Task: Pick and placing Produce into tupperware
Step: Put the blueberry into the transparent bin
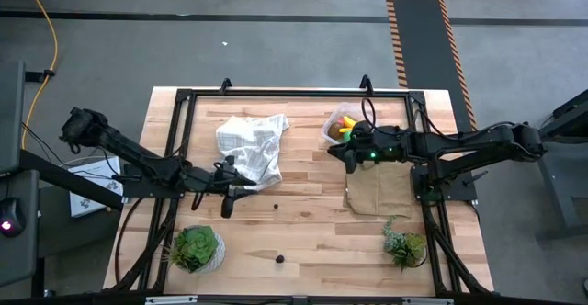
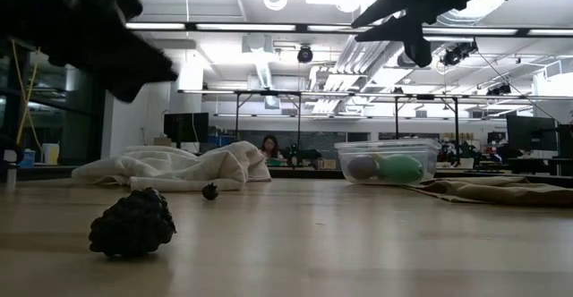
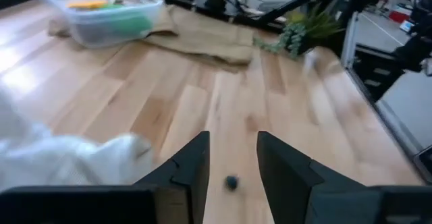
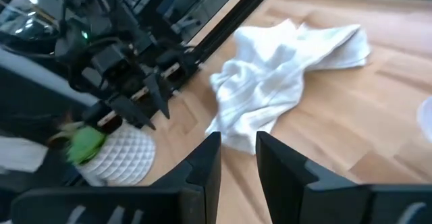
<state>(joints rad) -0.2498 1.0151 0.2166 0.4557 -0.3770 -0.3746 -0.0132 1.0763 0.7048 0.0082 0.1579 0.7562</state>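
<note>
Tupperware sits at the table's far right, holding banana and green oval. Left gripper, fingers apart and empty, hovers left of a dark berry beside the white cloth. Right gripper, fingers narrowly apart and empty, hangs near the tupperware.

White cloth — brown cloth — plants

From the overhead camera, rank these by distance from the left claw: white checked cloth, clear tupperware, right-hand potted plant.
Left claw, mid-table, left side:
1. White checked cloth, just beyond the claw.
2. Clear tupperware, far side, right of centre.
3. Right-hand potted plant, near right corner, farthest.
</note>
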